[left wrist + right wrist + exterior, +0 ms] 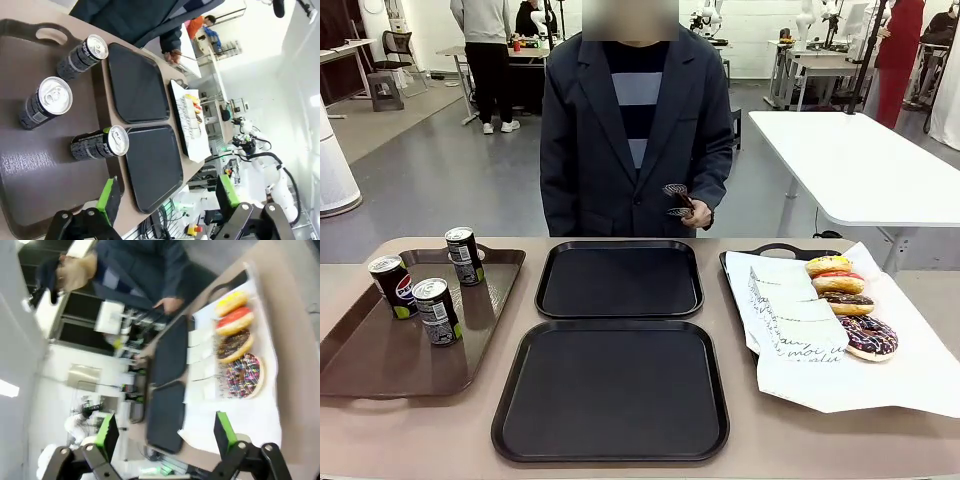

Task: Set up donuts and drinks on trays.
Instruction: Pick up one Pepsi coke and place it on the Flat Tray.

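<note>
**Between cans and donuts, two black trays lie bare**

Left of the near black tray (612,390) and the far black tray (620,280), three cans (437,311) stand upright on the brown tray (380,360), long axes vertical and silver tops up. The left gripper (167,200) is held back short of that tray's near end with its jaws spread wide and nothing between them. The nearest can (102,144) sits just ahead of its fingers and is also the one closest to the black trays, so this arm looks the natural one for drinks. The cans stand apart from one another, which leaves room for a grasp. The brown tray's raised rim lies between them and the black trays.

Right of the black trays, four donuts (847,303) lie in a row on the paper-lined tray (740,254), with white sleeves (790,310) just beside them on the side toward the black trays. The right gripper (165,440), equally wide and holding nothing, looks down on the row. The sprinkled donut (244,375) lies nearest to it. Beyond the far black tray, the person's hand (695,213) holds tongs (677,195), well apart from the food.
</note>
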Robot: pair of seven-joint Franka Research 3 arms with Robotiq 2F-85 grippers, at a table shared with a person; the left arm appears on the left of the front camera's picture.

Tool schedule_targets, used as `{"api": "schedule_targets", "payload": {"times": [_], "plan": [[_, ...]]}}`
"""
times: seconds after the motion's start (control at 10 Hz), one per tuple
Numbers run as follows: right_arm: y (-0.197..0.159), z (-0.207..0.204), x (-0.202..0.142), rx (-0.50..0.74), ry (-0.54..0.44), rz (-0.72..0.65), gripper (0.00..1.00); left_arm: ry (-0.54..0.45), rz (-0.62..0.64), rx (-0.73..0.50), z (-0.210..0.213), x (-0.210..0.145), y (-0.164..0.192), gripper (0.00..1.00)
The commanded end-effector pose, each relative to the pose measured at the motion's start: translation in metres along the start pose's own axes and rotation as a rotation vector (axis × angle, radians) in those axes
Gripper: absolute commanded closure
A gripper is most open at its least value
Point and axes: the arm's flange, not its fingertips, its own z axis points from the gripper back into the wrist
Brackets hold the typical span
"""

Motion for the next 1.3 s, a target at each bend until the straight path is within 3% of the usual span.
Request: {"api": "schedule_targets", "payload": {"times": [0.0, 1.2], "plan": [[-0.0026, 0.0061, -0.0057, 0.091, -0.013, -0.014, 0.0, -0.001, 0.007, -0.026, 0.0026, -0.0025, 0.0027, 0.0], [-0.0026, 0.0061, -0.0057, 0.091, -0.013, -0.014, 0.0, -0.001, 0.007, -0.026, 0.0026, -0.0025, 0.0027, 0.0]]}}
